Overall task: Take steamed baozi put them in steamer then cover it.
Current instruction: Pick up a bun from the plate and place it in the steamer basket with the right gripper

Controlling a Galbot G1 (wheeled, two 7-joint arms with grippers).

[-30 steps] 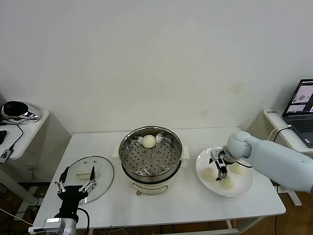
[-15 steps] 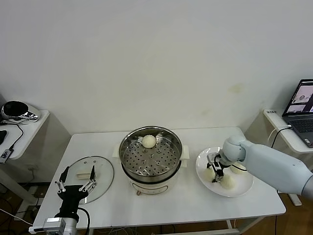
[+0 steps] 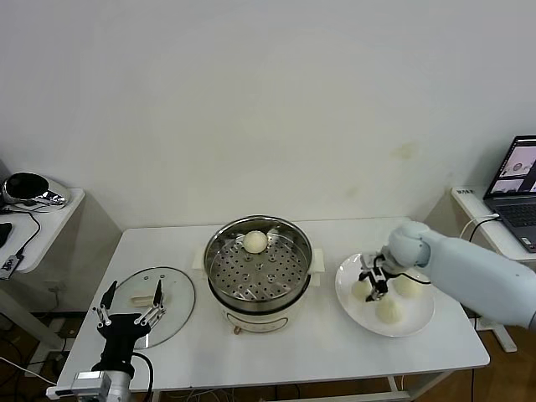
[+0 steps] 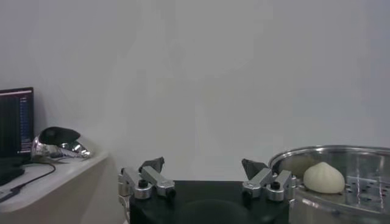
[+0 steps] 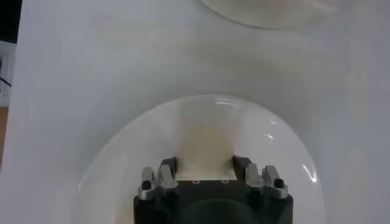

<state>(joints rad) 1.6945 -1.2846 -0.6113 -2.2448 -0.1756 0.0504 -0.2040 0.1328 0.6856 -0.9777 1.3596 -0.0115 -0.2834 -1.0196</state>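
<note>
My right gripper [image 3: 373, 281] is over the white plate [image 3: 419, 322], shut on a cream-white steamed baozi [image 5: 207, 145] whose sides are squeezed flat between the fingers. That bun [image 3: 362, 290] still sits low over the plate. Two more baozi [image 3: 389, 310] [image 3: 408, 285] lie beside it. The steel steamer [image 3: 258, 270] stands in the middle of the table with one baozi [image 3: 255, 242] at the back of its perforated tray. The glass cover [image 3: 172, 295] lies flat at the left. My left gripper [image 3: 127, 311] hangs open near the cover's front edge, holding nothing.
In the left wrist view the steamer rim [image 4: 341, 153] and its baozi [image 4: 323, 178] show just beyond the open left gripper [image 4: 204, 171]. A side table with a dark device [image 3: 27, 189] stands at the far left, and a laptop [image 3: 519, 180] at the far right.
The right gripper has closed round the baozi nearest the steamer on the plate, shifting slightly over it. The left arm has stayed where it was.
</note>
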